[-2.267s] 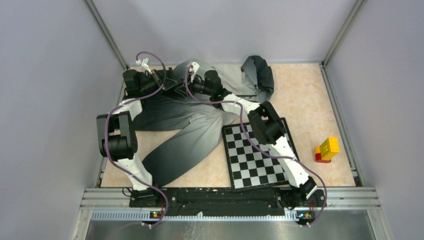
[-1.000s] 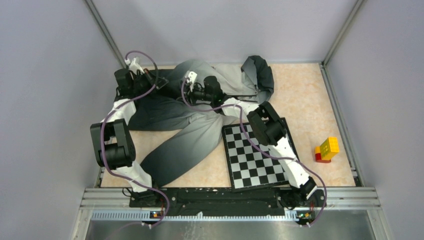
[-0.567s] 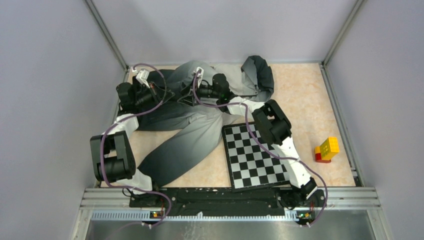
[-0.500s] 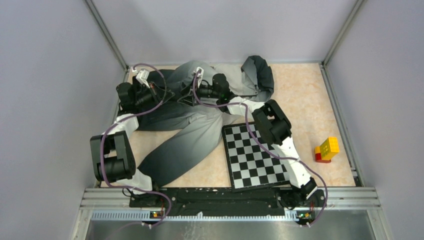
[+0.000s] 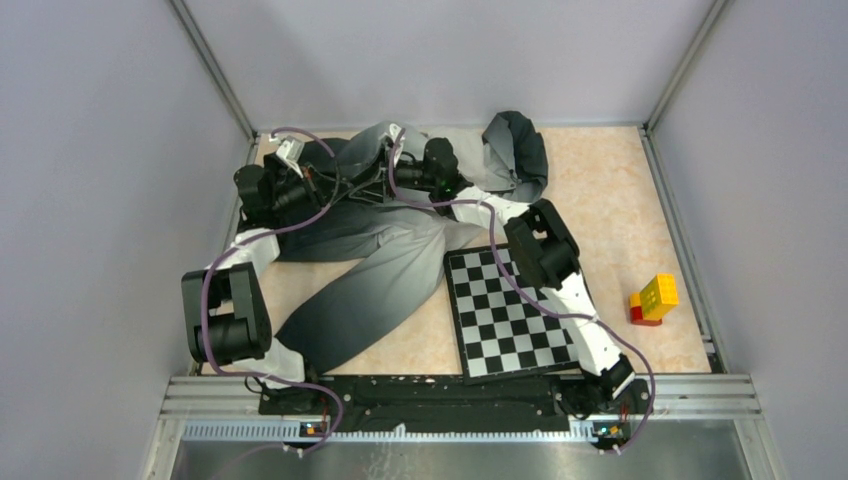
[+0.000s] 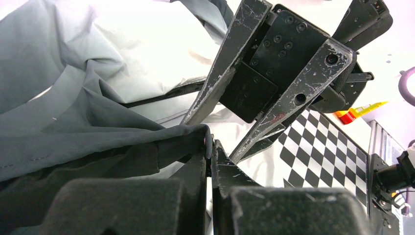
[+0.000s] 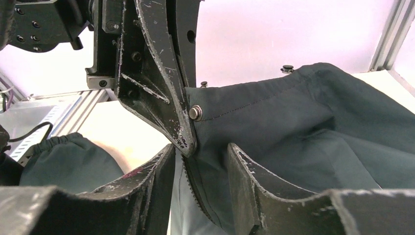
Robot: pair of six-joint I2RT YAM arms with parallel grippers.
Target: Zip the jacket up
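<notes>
The jacket (image 5: 390, 270) lies across the back left of the table, light grey fading to charcoal. My left gripper (image 5: 335, 185) is shut on its dark front edge (image 6: 147, 142), pinching the corner beside a metal snap (image 7: 195, 112) and holding it up. My right gripper (image 5: 378, 185) faces it tip to tip. In the right wrist view the right gripper (image 7: 200, 166) stands open. The zipper teeth (image 7: 193, 188) hang between its fingers without being pinched. In the left wrist view the right gripper's fingers (image 6: 293, 98) slant down to just beyond my left gripper (image 6: 211, 147).
A chessboard (image 5: 510, 315) lies at front centre under the right arm. A yellow and red block (image 5: 653, 298) stands at the right. The jacket's hood (image 5: 515, 150) is bunched at the back, and one sleeve (image 5: 350, 305) runs to the front edge. Walls close the sides.
Both grippers' fingers have shifted slightly toward the front. The left gripper's hold on the jacket edge is unchanged, and the fabric between the two grippers stands higher.
</notes>
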